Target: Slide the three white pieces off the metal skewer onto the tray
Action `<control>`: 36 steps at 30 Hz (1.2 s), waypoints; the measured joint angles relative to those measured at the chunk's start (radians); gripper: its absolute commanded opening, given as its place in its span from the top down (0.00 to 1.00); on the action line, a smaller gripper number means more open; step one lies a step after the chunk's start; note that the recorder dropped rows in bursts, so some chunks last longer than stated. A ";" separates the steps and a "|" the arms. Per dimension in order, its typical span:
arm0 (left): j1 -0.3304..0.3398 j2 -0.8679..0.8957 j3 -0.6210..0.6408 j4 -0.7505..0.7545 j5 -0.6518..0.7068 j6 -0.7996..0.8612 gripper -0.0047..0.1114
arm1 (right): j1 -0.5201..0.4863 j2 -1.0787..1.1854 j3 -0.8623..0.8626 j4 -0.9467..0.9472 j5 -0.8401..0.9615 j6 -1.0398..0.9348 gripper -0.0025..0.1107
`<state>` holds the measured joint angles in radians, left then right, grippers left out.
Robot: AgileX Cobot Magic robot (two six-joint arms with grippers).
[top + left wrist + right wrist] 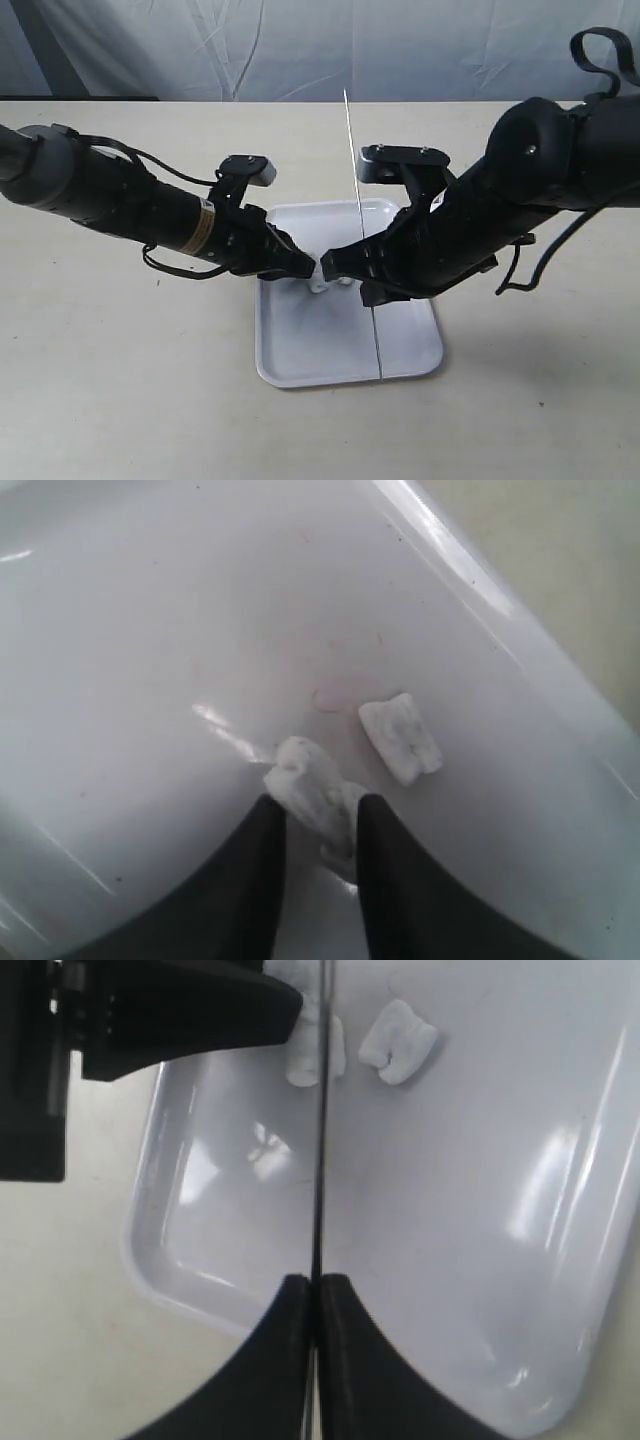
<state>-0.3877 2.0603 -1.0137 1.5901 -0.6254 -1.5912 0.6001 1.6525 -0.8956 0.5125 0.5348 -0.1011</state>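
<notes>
The white tray (330,345) lies mid-table. My right gripper (366,284) is shut on the thin metal skewer (353,160), which crosses above the tray with a bare shaft; in the right wrist view the skewer (320,1160) runs out from between the shut fingertips of this gripper (318,1280). My left gripper (310,266) is low over the tray near its far edge. In the left wrist view its fingers (316,810) are parted around a white piece (308,785), with a second lump (342,852) behind it. A third piece (400,738) lies loose on the tray beside them.
A beige tabletop (120,380) surrounds the tray, with a pale cloth backdrop (250,40) behind it. Both black arms lean in over the tray's far half and nearly meet. The near half of the tray (450,1220) carries nothing.
</notes>
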 measured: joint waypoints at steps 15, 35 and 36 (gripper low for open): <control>0.002 -0.034 0.000 0.008 0.007 0.000 0.63 | -0.002 0.129 -0.013 -0.030 0.006 0.005 0.98; 0.151 -0.419 0.000 0.148 -0.100 -0.179 0.48 | -0.007 0.198 -0.015 -0.030 -0.042 0.013 0.81; 0.157 -0.433 0.000 0.148 -0.108 -0.187 0.48 | -0.007 0.198 -0.015 -0.030 -0.043 0.015 0.77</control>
<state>-0.2308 1.6272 -1.0137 1.7376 -0.7333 -1.7785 0.5930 1.8507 -0.9103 0.4826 0.4920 -0.0862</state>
